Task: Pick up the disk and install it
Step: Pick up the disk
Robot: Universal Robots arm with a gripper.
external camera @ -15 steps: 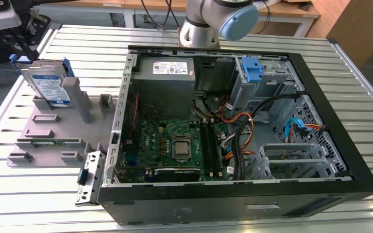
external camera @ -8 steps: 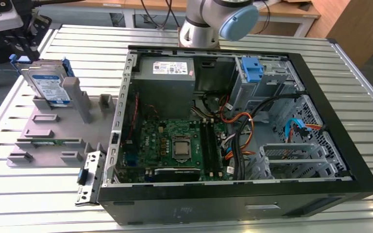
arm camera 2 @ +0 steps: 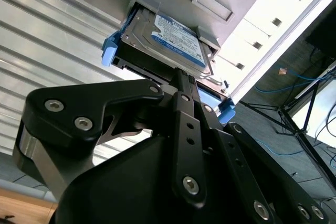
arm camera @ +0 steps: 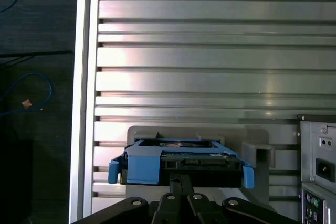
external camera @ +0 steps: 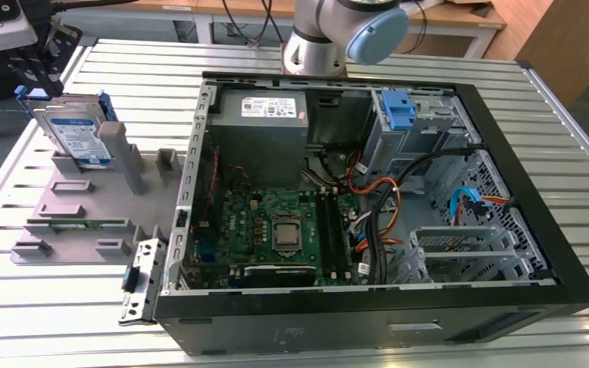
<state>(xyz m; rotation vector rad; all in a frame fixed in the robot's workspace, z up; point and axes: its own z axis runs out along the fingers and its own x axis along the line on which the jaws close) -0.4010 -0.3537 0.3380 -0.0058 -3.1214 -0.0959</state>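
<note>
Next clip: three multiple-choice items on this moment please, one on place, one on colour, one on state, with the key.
1. Where is the disk? A) in the grey holder at the exterior view's left of the computer case B) in a case bay C) on the floor
2. Its plastic rails are: A) red B) blue C) yellow
3. The case is: A) closed B) open, insides showing C) upside down
Key: 1 A, it stands in the holder outside the case; 2 B, blue in both wrist views; 3 B, its motherboard shows.

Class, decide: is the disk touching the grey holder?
Touching. In the exterior view the disk stands upright, seated in a slot of the grey holder.
</note>
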